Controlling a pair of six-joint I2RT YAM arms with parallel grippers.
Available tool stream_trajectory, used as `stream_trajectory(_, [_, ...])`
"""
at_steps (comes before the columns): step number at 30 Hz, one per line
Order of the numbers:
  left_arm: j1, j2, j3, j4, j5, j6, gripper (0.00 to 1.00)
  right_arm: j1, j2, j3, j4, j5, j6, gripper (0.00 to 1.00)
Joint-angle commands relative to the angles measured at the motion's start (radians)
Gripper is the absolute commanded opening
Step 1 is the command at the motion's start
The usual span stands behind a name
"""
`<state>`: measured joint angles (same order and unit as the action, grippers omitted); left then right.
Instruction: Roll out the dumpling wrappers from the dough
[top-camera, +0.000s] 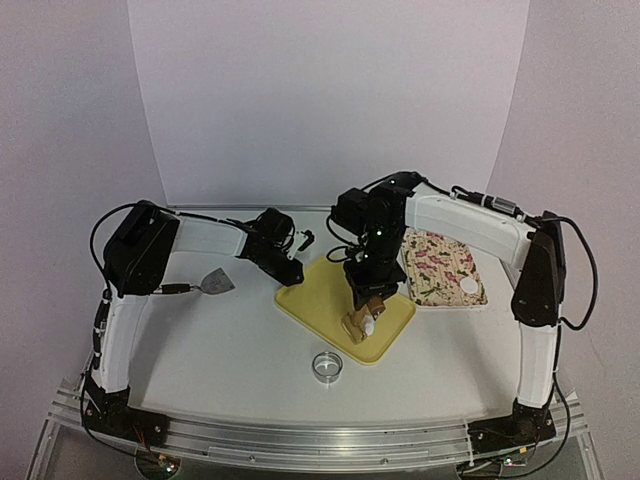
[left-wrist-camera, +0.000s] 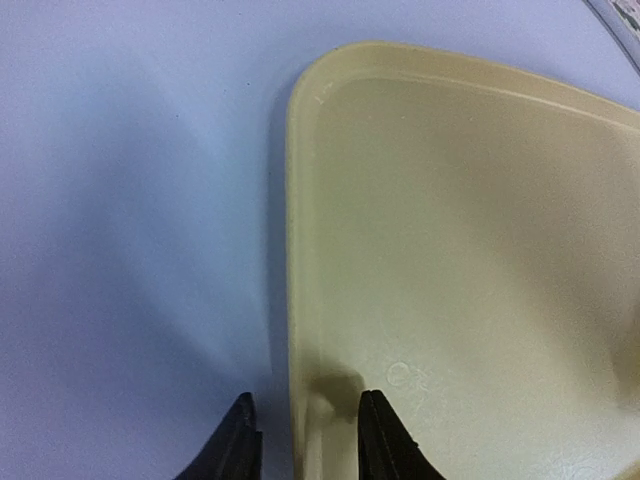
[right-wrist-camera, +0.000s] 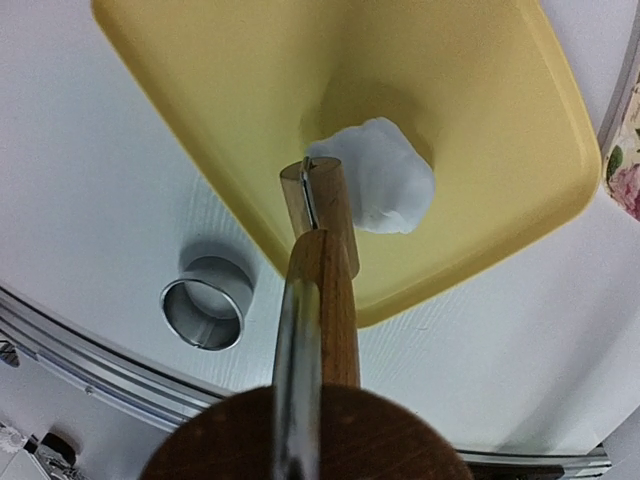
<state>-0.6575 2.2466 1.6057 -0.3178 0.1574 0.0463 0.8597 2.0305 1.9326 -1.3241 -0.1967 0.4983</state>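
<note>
Wooden roller (right-wrist-camera: 320, 215) — clamped in right gripper (top-camera: 366, 292), at dough (right-wrist-camera: 385, 185) | left gripper (left-wrist-camera: 305, 440) parted astride tray (left-wrist-camera: 450, 250)

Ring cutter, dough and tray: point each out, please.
ring cutter (right-wrist-camera: 205, 340), right wrist view, on its near rim.
dough (right-wrist-camera: 385, 185), right wrist view, middle of the lump.
tray (left-wrist-camera: 450, 250), left wrist view, bare floor.

In the right wrist view the wooden roller (right-wrist-camera: 338, 300) hid the jaws of the right tool (top-camera: 362, 300) and the dough's (right-wrist-camera: 385, 180) near edge, its lower end blurred. The left wrist view cut off the yellow board (left-wrist-camera: 450, 250).
</note>
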Motion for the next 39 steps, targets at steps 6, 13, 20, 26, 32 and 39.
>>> stream_trajectory(6, [-0.006,-0.183,0.071,-0.205,-0.058,-0.473,0.63,-0.001,-0.199,0.105,-0.097,0.075,0.080,0.00])
stream_trajectory(13, [-0.023,-0.317,-0.153,-0.208,-0.064,-0.943,0.66,-0.003,-0.220,0.089,-0.139,0.186,0.104,0.00])
stream_trajectory(20, [-0.028,-0.339,-0.289,-0.140,-0.026,-1.161,0.61,-0.005,-0.244,0.075,-0.140,0.244,0.096,0.00])
stream_trajectory(26, [-0.029,-0.249,-0.218,-0.165,-0.016,-1.196,0.54,-0.005,-0.274,0.034,-0.112,0.246,0.095,0.00])
stream_trajectory(32, [-0.031,-0.178,-0.165,-0.191,0.003,-1.182,0.47,-0.004,-0.279,0.012,-0.092,0.249,0.095,0.00])
stream_trajectory(39, [-0.019,-0.100,-0.115,-0.227,-0.012,-1.127,0.23,-0.004,-0.254,0.024,-0.078,0.236,0.053,0.00])
